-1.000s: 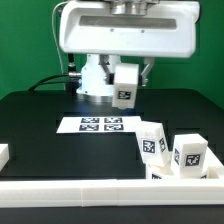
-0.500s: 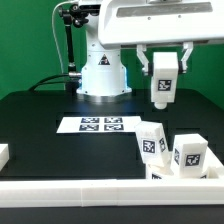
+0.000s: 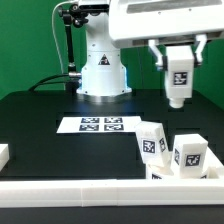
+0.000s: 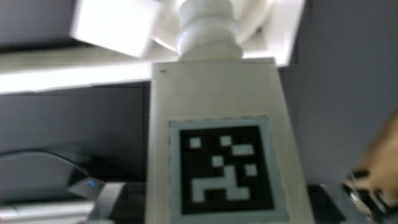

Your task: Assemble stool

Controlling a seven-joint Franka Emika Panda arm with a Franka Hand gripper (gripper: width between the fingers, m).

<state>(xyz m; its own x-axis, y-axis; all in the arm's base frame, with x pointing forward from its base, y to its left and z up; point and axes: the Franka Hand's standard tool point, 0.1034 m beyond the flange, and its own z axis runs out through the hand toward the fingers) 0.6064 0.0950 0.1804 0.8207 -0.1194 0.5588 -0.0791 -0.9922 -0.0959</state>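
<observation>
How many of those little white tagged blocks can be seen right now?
4. One leg hangs in the jaws above the table; three more legs sit by the rail at the exterior view's right. Others may be hidden.

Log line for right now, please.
phase: carry | gripper: shut on leg, upright, in the air | below: three legs by rail | marker board: bare

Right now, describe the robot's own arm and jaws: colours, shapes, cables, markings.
The arm is glossy white with rounded segments on a broad domed base. A large white boxy housing sits at the wrist, above the gripper, whose light grey jaws hang beneath it. A white cable runs up a thin post beside the base. A triangular warning label is visible on the arm itself.
</observation>
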